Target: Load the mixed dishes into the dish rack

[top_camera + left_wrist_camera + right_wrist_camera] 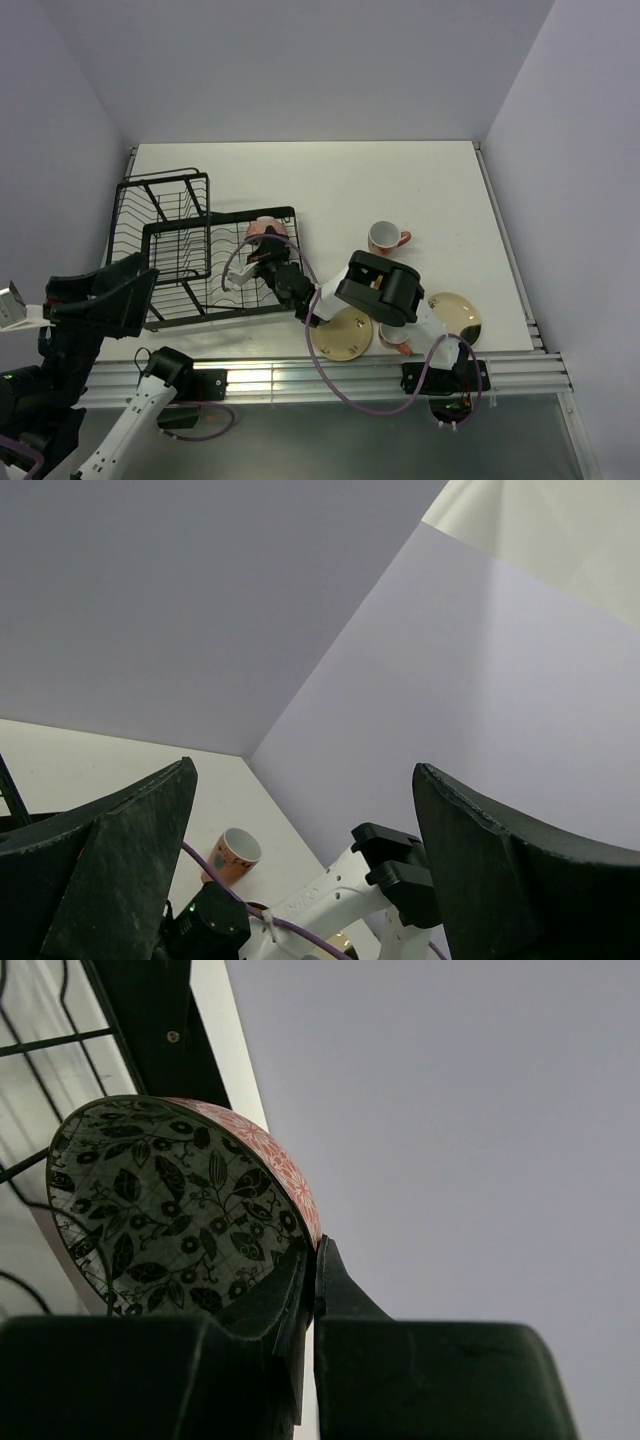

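Observation:
The black wire dish rack (180, 255) stands at the table's left. My right gripper (270, 252) reaches over the rack's right end and is shut on the rim of the small dark patterned bowl (264, 230). In the right wrist view the gripper (313, 1260) pinches the bowl (170, 1200), which is tilted on edge over the rack wires (40, 1045). One pinkish-orange mug (385, 238) stands upright mid-table; it also shows in the left wrist view (232, 855). A second mug (395, 343) is mostly hidden under the right arm. Two yellowish plates (340, 335) (455, 315) lie near the front edge. My left gripper (138, 282) (302, 770) is open and empty, raised left of the rack.
The right arm (330, 900) and its purple cable (320, 370) stretch across the table's front from the right base to the rack. Grey walls close in the table at the back and both sides. A metal rail (300, 375) runs along the near edge.

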